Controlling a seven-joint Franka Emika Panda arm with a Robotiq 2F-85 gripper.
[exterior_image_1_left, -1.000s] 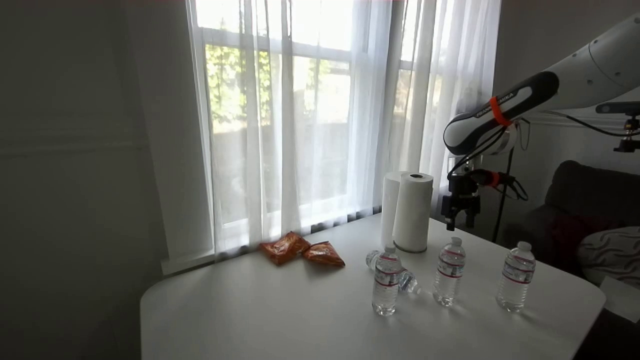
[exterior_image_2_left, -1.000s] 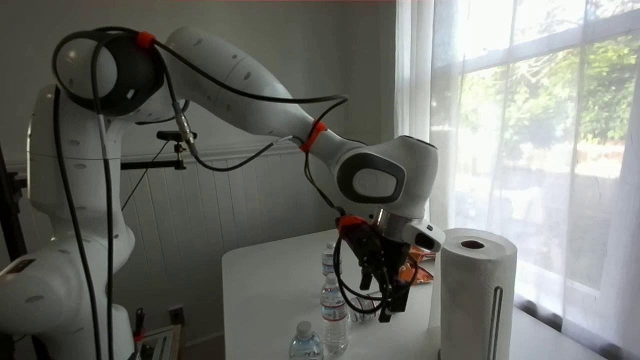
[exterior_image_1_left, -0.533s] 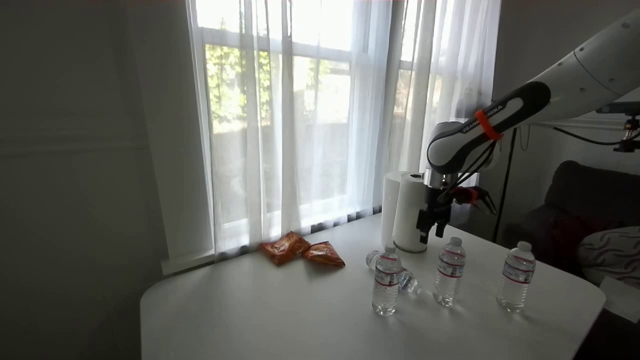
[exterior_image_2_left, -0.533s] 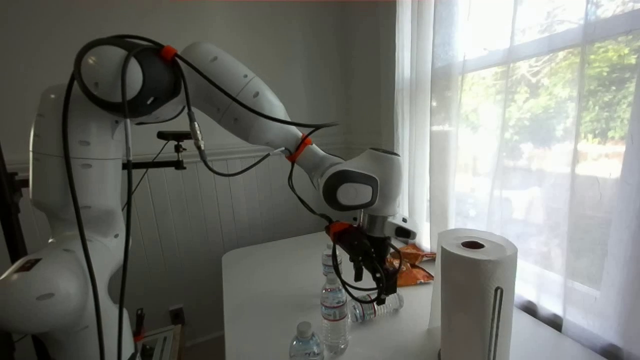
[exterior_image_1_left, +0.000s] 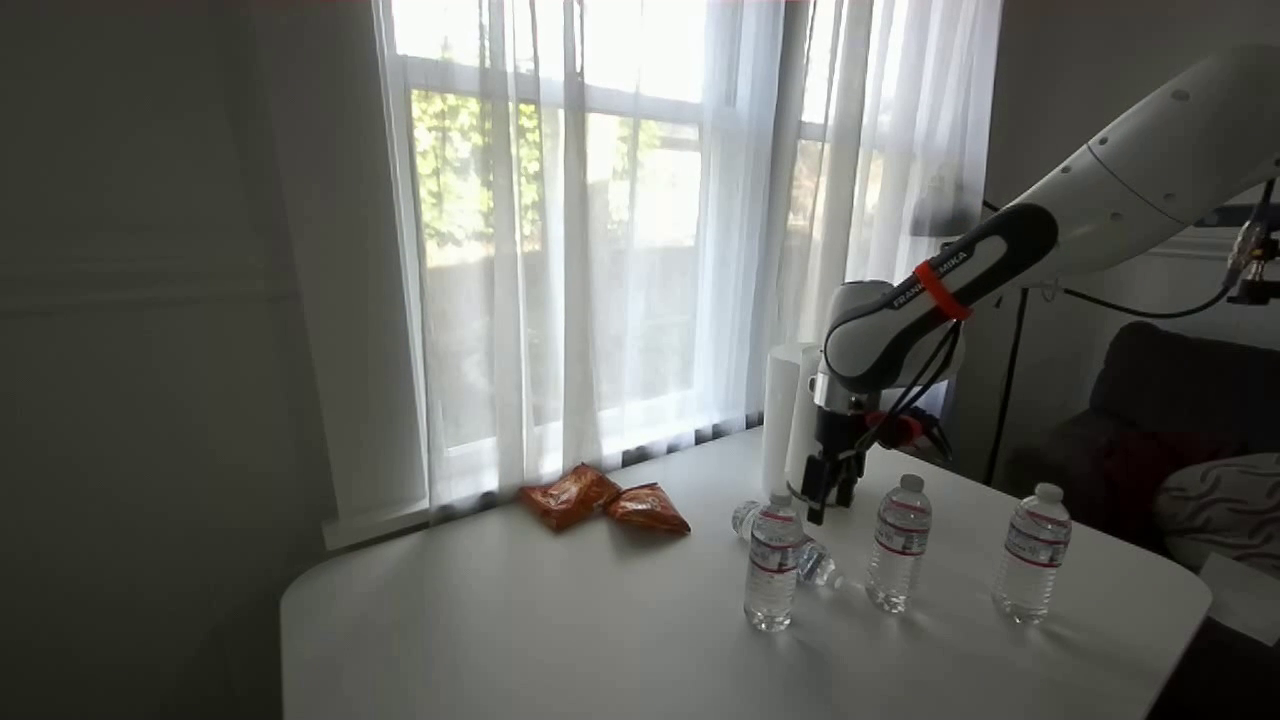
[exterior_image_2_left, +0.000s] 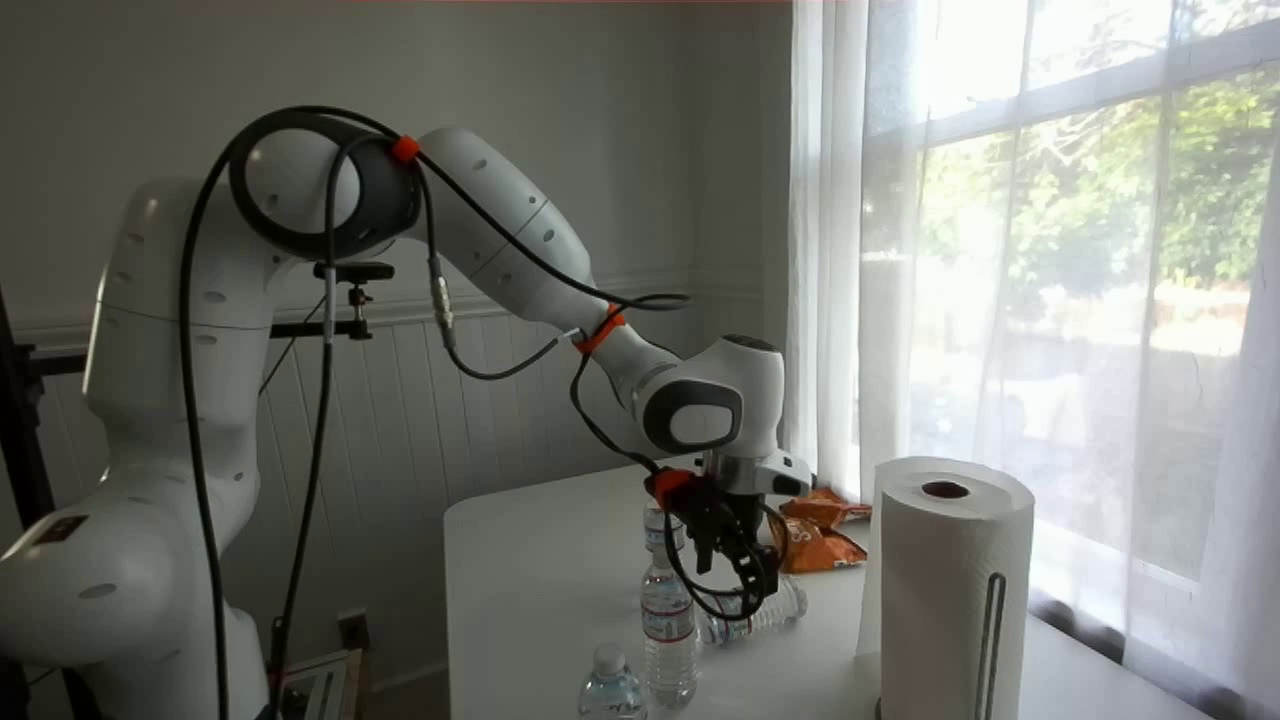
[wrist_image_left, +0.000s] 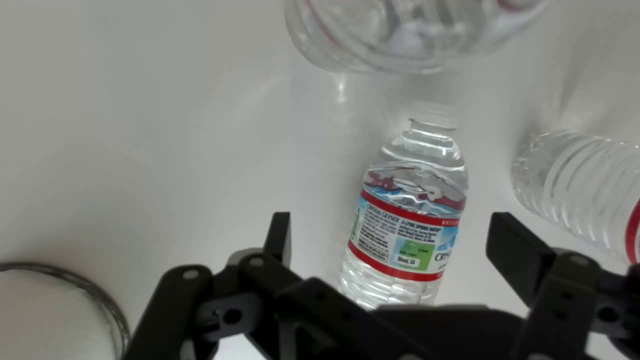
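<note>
1. Over the last second I have brought the gripper (exterior_image_1_left: 831, 503) lower and across the table (exterior_image_1_left: 520, 620); in an exterior view it has gone from beside the paper towel roll (exterior_image_2_left: 955, 590) to hang in front of its foot; the arm (exterior_image_2_left: 540, 230) has sunk and leaned forward with it.

2. My fingers (wrist_image_left: 278, 237) stand spread wide and hold nothing; the lying bottle (wrist_image_left: 405, 240) shows in the gap between them in the wrist view, with bare table on either side; I see no contact, though its base is hidden behind the gripper.

3. That bottle rests on its side on the table; its cap points toward a standing bottle (wrist_image_left: 360, 35), clear of it; another standing bottle (wrist_image_left: 590, 185) is just past the finger at the right of the wrist view, also apart from the lying one.

4. For the work in hand, I judge the move has turned a general approach into a lined-up one; the lying bottle sits nearer that same finger and slightly askew, so a small sideways correction would even the gaps; how much height remains I cannot tell.

5. Nothing else has shifted; the three upright bottles, the two orange snack bags (exterior_image_1_left: 580, 497) and the roll sit as they did; I take it that nothing has been knocked on the way down.
</note>
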